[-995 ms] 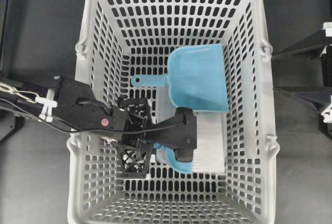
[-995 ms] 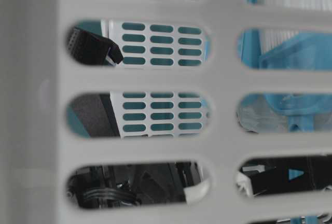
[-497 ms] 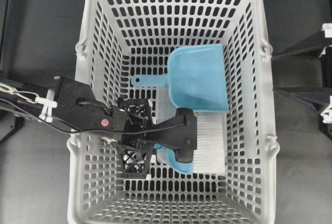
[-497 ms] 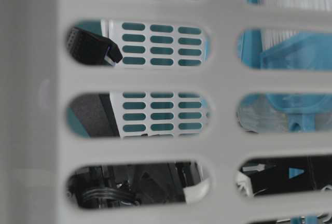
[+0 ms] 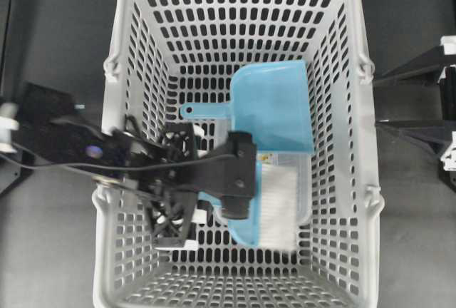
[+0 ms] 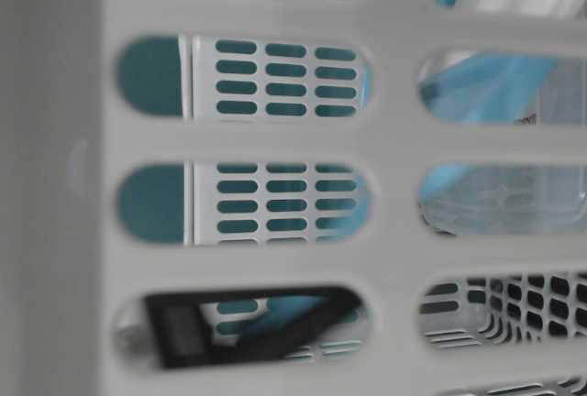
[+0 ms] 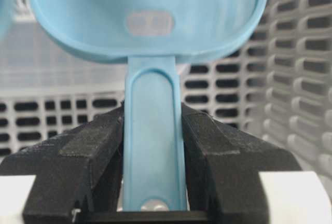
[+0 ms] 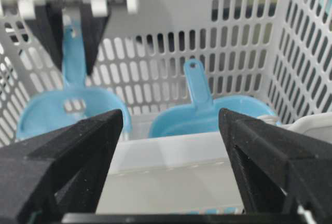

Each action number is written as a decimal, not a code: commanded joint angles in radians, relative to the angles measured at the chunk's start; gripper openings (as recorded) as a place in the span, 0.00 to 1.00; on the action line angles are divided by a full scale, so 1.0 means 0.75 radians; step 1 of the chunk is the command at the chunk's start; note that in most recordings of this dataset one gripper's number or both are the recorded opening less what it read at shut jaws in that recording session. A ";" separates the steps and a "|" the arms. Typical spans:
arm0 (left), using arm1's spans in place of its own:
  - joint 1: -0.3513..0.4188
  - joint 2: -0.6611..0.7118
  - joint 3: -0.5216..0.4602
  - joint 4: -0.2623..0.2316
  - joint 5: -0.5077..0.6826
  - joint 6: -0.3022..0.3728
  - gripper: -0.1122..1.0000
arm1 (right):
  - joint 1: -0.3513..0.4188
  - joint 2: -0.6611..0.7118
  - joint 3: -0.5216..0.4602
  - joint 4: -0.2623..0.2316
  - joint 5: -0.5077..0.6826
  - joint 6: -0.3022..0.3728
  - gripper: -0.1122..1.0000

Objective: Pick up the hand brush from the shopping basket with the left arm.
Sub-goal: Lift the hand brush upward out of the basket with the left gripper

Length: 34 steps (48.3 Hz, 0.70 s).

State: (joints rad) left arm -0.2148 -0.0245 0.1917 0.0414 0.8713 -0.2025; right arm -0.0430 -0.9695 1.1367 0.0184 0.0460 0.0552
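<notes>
The shopping basket (image 5: pixel 365 130) is large, light grey and slotted. The hand brush (image 5: pixel 249 233) hangs tilted above its floor, light blue with white bristles (image 5: pixel 279 204). My left gripper (image 5: pixel 239 190) reaches in over the left wall and is shut on the brush's thin handle (image 7: pixel 152 146). The black fingers (image 7: pixel 98 146) press both sides of the handle, and the oval-holed body (image 7: pixel 150 16) lies beyond. The right wrist view shows that grip from across the basket (image 8: pixel 72 53). My right gripper (image 8: pixel 171 115) stands open and holds nothing.
A light blue dustpan (image 5: pixel 274 108) lies on the basket floor just beyond the brush, handle pointing left. A clear lidded container (image 5: pixel 303 194) sits under the brush. The right arm's black parts (image 5: pixel 427 133) stay outside the right wall. The table-level view looks through the basket wall (image 6: pixel 275 139).
The left arm has risen, lifting the brush off the basket floor. The brush now tilts, and the clear container beneath it shows. The right gripper has stayed open.
</notes>
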 commanded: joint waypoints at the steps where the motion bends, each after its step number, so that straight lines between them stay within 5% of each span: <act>1: -0.004 -0.106 -0.063 0.006 0.000 0.027 0.36 | -0.002 -0.006 -0.010 0.006 -0.016 0.002 0.75; 20: 0.031 -0.180 -0.305 0.006 0.014 0.176 0.36 | -0.002 -0.037 0.004 0.006 -0.016 0.002 0.75; 34: 0.061 -0.198 -0.378 0.006 0.022 0.190 0.36 | -0.002 -0.053 0.012 0.006 -0.014 0.004 0.75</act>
State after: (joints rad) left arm -0.1795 -0.1381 -0.0598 0.0430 0.8912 -0.0614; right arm -0.0430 -1.0109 1.1551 0.0199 0.0445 0.0568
